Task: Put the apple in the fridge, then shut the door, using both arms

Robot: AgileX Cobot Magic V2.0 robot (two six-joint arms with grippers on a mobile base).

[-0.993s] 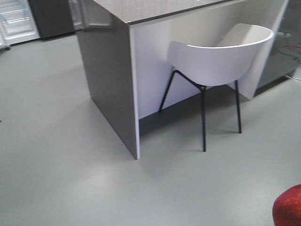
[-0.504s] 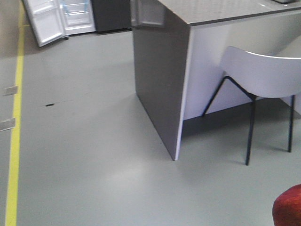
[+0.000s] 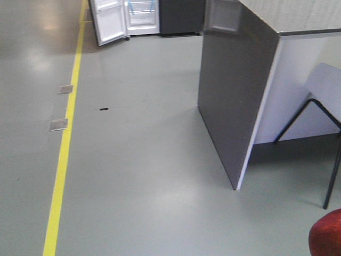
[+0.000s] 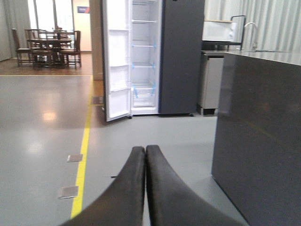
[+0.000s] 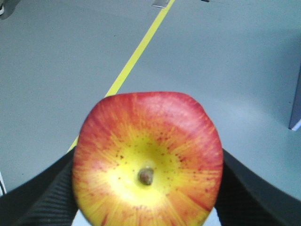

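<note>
The red and yellow apple (image 5: pixel 148 162) fills the right wrist view, stem end toward the camera, and my right gripper (image 5: pixel 146 188) is shut on it, a black finger pressed on each side. A red patch of the apple (image 3: pixel 326 234) shows at the bottom right of the front view. The fridge (image 4: pixel 181 56) stands far ahead across the floor, dark grey outside, with its white inside and clear shelves showing. Its door (image 4: pixel 116 61) hangs open to the left. The fridge (image 3: pixel 143 16) also appears at the top of the front view. My left gripper (image 4: pixel 145 150) is shut, holding nothing.
A dark grey kitchen island (image 3: pixel 240 90) with a white inner side stands to the right, a white chair (image 3: pixel 327 88) beside it. A yellow floor line (image 3: pixel 66 144) runs along the left with two metal floor plates (image 3: pixel 58 125). Dining table and chairs (image 4: pixel 47 44) stand far left.
The front view has swung left: the island and chair slid right, and the yellow line and open fridge came into view. The apple stays in the right gripper.
</note>
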